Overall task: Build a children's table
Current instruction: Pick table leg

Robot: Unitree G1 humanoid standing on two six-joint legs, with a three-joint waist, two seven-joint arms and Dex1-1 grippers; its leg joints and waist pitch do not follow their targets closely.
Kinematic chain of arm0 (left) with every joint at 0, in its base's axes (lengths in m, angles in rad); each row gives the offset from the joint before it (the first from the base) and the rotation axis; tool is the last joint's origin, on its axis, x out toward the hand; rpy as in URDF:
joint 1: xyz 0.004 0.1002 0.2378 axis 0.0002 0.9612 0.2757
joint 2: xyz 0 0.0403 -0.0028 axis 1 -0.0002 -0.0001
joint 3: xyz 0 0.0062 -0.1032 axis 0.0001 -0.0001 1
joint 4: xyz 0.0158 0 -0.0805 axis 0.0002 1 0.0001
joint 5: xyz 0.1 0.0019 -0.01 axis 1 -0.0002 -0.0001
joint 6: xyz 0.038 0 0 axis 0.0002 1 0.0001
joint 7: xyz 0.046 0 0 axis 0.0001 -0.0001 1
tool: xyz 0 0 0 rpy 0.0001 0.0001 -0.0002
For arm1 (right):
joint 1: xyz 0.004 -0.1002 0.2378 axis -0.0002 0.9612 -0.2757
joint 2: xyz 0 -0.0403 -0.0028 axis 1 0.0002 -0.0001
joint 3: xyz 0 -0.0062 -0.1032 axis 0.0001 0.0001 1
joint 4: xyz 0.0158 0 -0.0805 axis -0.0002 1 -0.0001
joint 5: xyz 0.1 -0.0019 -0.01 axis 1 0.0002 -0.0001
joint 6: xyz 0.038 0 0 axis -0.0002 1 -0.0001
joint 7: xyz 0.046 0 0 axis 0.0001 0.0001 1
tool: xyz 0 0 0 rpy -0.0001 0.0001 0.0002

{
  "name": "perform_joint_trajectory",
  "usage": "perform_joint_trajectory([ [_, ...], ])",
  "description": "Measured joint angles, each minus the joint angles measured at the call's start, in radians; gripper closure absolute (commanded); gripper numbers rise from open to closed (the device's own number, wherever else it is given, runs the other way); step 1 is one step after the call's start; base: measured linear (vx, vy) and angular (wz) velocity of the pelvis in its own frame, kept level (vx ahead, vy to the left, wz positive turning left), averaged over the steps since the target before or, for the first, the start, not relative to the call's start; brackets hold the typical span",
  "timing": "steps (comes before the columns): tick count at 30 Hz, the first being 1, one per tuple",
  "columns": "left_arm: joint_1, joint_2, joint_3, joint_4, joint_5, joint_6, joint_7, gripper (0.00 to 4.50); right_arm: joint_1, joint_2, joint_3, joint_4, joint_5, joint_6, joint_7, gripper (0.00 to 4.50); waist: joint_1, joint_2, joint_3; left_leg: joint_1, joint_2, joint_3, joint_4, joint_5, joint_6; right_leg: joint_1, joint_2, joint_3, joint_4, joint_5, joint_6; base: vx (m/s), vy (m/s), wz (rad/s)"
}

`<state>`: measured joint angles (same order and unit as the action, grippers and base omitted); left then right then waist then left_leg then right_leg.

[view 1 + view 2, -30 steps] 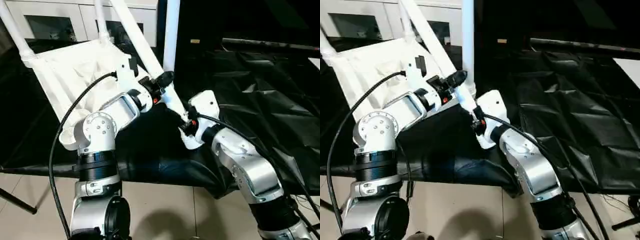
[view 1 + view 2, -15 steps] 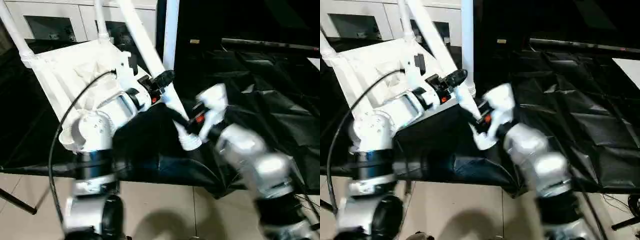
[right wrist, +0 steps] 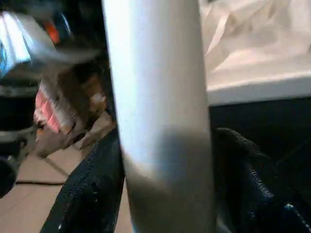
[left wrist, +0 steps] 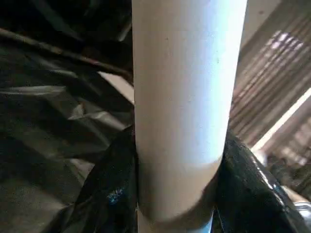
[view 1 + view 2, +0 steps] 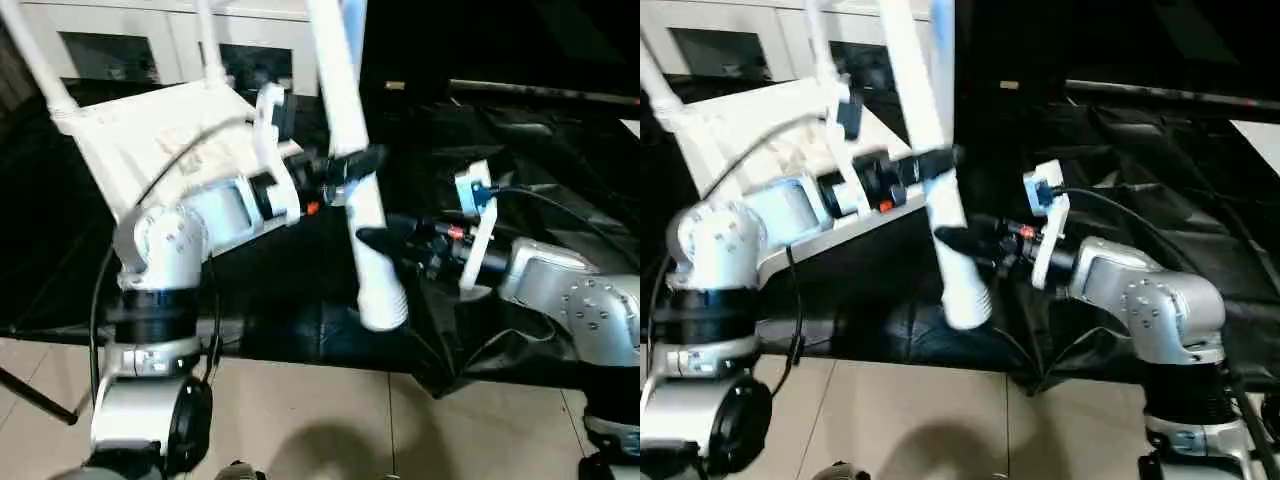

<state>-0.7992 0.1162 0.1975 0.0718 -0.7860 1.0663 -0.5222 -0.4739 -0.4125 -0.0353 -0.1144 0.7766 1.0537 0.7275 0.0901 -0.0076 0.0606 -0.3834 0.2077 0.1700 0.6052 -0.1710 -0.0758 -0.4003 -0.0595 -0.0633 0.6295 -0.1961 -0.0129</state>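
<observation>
I see left gripper [image 5: 352, 168] and right gripper [image 5: 378, 242] both clamped on loose leg [image 5: 352, 150]; tabletop [image 5: 160, 130] tilted behind.

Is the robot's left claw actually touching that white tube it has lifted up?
Touching. In the left wrist view, both black fingers press against the sides of the white leg with no gap. The left eye view shows the left gripper clamped around it.

A black-draped work table [image 5: 560, 170] stands on a pale tiled floor [image 5: 300, 420], white glass-doored cabinet [image 5: 110, 50] behind
</observation>
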Motion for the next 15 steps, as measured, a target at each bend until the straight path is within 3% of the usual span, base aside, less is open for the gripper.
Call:
perform_joint_trajectory([
  [7, 0.000, 0.008, -0.001, -0.001, -0.005, 0.004, -0.009, 2.69, 0.000, 0.001, 0.024, -0.005, -0.005, 0.004, -0.005, 2.40, 0.001, -0.001, 0.000, 0.000, 0.000, 0.000, 0.000, 0.000, 0.000, 0.000, 0.000, 0.000, 0.000, 0.000, 0.000, 0.000, 0.000, 0.00],
  [12, 0.001, 0.017, -0.001, 0.000, -0.005, 0.000, -0.013, 2.69, 0.000, 0.015, 0.035, -0.015, -0.016, -0.008, -0.023, 2.48, 0.001, -0.001, 0.000, 0.000, 0.000, 0.000, 0.000, 0.000, -0.001, 0.000, 0.000, 0.000, 0.000, 0.000, 0.000, 0.000, 0.000, 0.00],
  [13, 0.002, 0.018, -0.002, 0.001, 0.000, -0.013, -0.012, 2.13, 0.001, 0.022, 0.037, -0.018, -0.028, -0.020, -0.029, 2.49, 0.000, -0.001, 0.000, 0.000, 0.000, 0.000, 0.000, 0.000, -0.001, 0.000, 0.000, 0.000, 0.000, 0.000, 0.000, 0.000, 0.000, 0.00],
  [15, 0.002, 0.010, -0.008, 0.009, 0.021, -0.040, 0.007, 1.99, 0.001, 0.041, 0.042, -0.019, -0.047, -0.042, -0.054, 2.50, 0.000, -0.001, 0.000, 0.000, 0.000, 0.000, 0.000, 0.000, -0.001, 0.000, 0.000, 0.000, 0.000, 0.001, 0.001, 0.000, 0.000, 0.00],
])
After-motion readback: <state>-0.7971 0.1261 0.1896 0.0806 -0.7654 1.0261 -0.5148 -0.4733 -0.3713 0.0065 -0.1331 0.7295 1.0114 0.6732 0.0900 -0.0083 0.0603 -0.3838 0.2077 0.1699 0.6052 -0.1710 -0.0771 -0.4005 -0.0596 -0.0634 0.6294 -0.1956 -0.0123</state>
